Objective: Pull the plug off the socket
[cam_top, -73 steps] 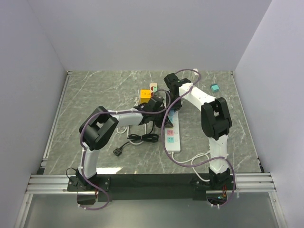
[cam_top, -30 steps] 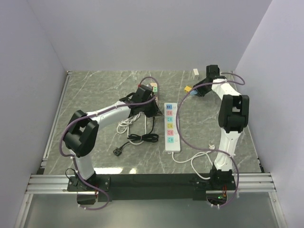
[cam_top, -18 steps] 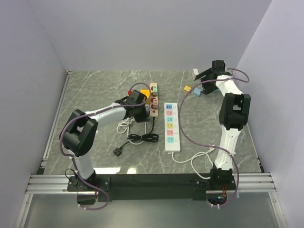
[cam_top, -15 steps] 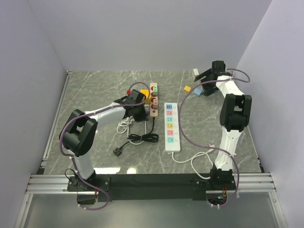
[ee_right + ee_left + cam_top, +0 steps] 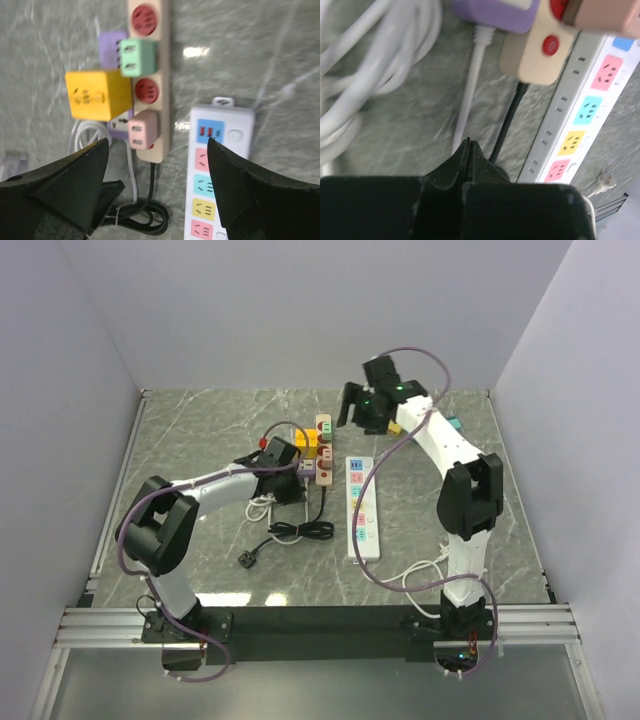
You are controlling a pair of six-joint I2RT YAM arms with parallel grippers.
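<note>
A beige power strip (image 5: 323, 447) (image 5: 161, 75) with red sockets lies at the table's middle. A green plug (image 5: 137, 57) and a pink plug (image 5: 143, 129) sit in its sockets. My right gripper (image 5: 364, 412) (image 5: 156, 142) hovers open above the strip, its jaws wide on either side of the pink plug's end and holding nothing. My left gripper (image 5: 292, 488) (image 5: 468, 142) is shut and empty, low over the table just near the strip's cable end (image 5: 540, 55), beside a white cable (image 5: 470, 95) and a black cable (image 5: 507, 125).
A yellow cube adapter (image 5: 97, 95) and a purple socket block (image 5: 111, 42) lie left of the beige strip. A white strip (image 5: 362, 505) (image 5: 220, 170) with coloured sockets lies to its right. Coiled cables (image 5: 300, 530) and a loose black plug (image 5: 248, 558) lie nearer. A teal block (image 5: 453, 425) sits far right.
My right arm has swung from the far right corner to above the beige strip, and its jaws have opened. The left gripper has shifted to the left, still shut.
</note>
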